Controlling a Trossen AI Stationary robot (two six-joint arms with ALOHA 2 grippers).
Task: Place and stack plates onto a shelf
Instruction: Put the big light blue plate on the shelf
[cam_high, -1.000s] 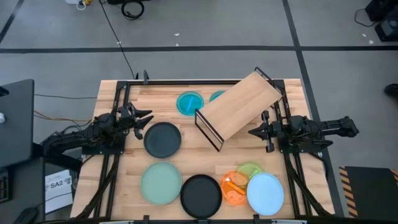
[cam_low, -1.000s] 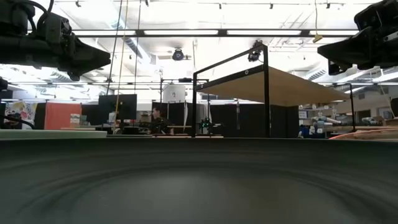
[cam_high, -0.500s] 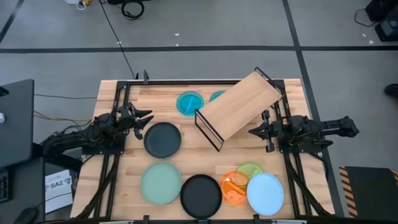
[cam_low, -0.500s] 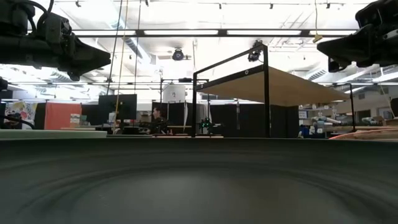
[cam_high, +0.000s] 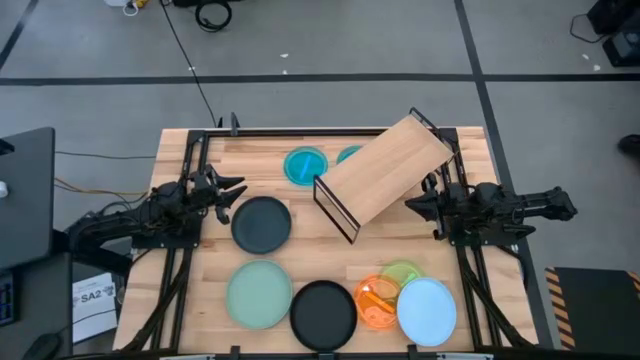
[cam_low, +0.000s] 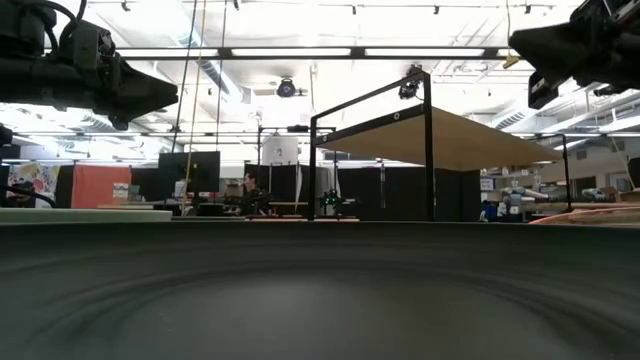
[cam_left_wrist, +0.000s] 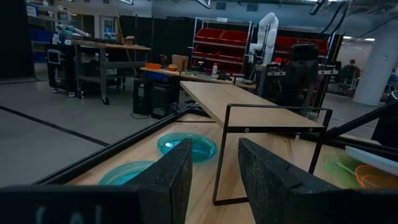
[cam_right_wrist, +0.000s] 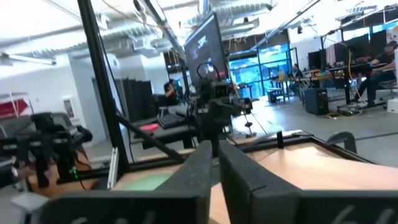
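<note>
The shelf (cam_high: 380, 178), a light wooden board on a black wire frame, stands slantwise at the middle of the table; it also shows in the low view (cam_low: 450, 135) and the left wrist view (cam_left_wrist: 249, 102). Plates lie flat on the tabletop: a dark one (cam_high: 262, 224), mint green (cam_high: 259, 293), black (cam_high: 324, 313), orange (cam_high: 376, 301), lime green (cam_high: 402, 275), light blue (cam_high: 427, 310) and teal (cam_high: 305, 166). My left gripper (cam_high: 232, 197) (cam_left_wrist: 214, 149) hovers open, left of the dark plate. My right gripper (cam_high: 410, 203) (cam_right_wrist: 216, 155) hangs right of the shelf, its fingers together with only a thin slit between them.
A second teal plate (cam_high: 348, 154) peeks out behind the shelf's far side. The orange, lime green and light blue plates overlap at the near right. The black plate's surface (cam_low: 320, 290) fills the low view's foreground. Black frame rails (cam_high: 195, 150) run along the table's edges.
My right gripper has tipped its fingers upward and rolled about its own axis, rising a little beside the shelf. The left arm, the plates and the shelf have kept still.
</note>
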